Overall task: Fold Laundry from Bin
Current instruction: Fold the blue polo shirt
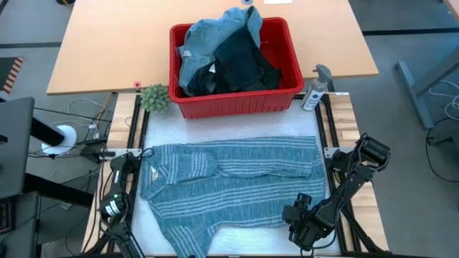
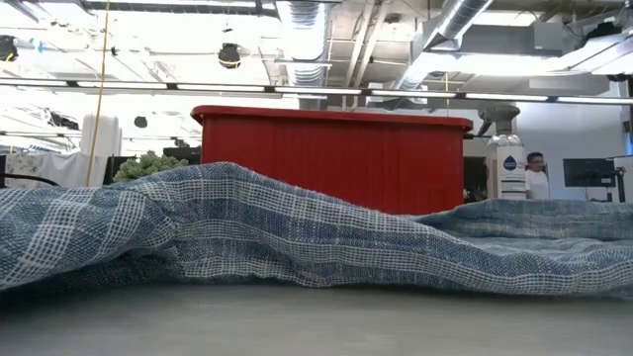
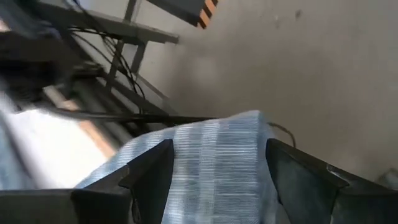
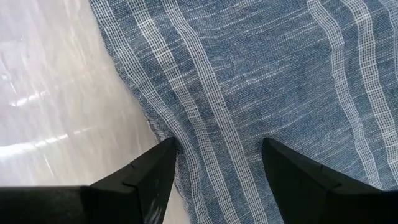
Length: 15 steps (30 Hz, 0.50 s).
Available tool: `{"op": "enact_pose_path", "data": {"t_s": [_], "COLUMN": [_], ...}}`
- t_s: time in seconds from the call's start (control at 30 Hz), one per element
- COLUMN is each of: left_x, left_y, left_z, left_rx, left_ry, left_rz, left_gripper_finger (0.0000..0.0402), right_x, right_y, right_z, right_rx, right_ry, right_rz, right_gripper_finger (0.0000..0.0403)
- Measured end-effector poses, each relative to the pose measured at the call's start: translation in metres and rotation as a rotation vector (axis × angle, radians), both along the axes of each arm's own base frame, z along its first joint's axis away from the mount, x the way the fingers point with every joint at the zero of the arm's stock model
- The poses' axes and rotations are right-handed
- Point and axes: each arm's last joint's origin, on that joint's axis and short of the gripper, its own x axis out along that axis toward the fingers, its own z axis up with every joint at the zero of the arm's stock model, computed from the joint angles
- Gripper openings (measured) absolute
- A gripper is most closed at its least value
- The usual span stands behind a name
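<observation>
The blue-grey white-striped shirt (image 1: 237, 179) lies spread flat on the white table top in front of the red bin (image 1: 237, 107). Light blue denim pieces (image 1: 208, 39) and a dark garment (image 1: 244, 61) are heaped in the bin. My right gripper (image 1: 301, 215) hangs open just above the shirt's near edge (image 4: 168, 140), pointing steeply down. My left arm (image 1: 113, 204) is at the table's near left. My left gripper (image 3: 217, 149) is open, with an end of the striped cloth (image 3: 211, 155) between its fingers and the floor beyond. The low view shows the shirt (image 2: 297, 237) and no gripper.
A small green plant (image 1: 154, 98) stands left of the bin and a spray bottle (image 1: 315, 89) right of it. A wooden table (image 1: 107, 50) lies behind. Black frame rails (image 1: 326, 136) run along the table's sides. A person (image 2: 535, 176) stands far back in the room.
</observation>
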Motion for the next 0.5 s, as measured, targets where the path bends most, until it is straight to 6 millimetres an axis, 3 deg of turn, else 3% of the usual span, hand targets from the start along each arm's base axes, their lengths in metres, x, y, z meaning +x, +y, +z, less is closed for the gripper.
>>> {"op": "enact_pose_path", "data": {"t_s": [0.27,0.37,0.5], "left_x": [0.003,0.009,0.018], "left_y": [0.009,0.016,0.020], "left_z": [-0.003,0.000,0.004], "left_rx": [0.090,0.081,0.052], "left_ry": [0.007,0.011,0.016], "left_rz": [0.038,0.122,0.188], "left_gripper_finger": [0.0228,0.0186,0.0100], "right_x": [0.000,0.000,0.000], "right_y": [0.000,0.000,0.001], "right_z": [0.000,0.000,0.000], "right_rx": [0.002,0.004,0.011], "right_ry": [-0.001,-0.001,0.001], "right_rz": [0.000,0.000,-0.011], "right_gripper_finger": [0.0265,0.0265,0.0265]}}
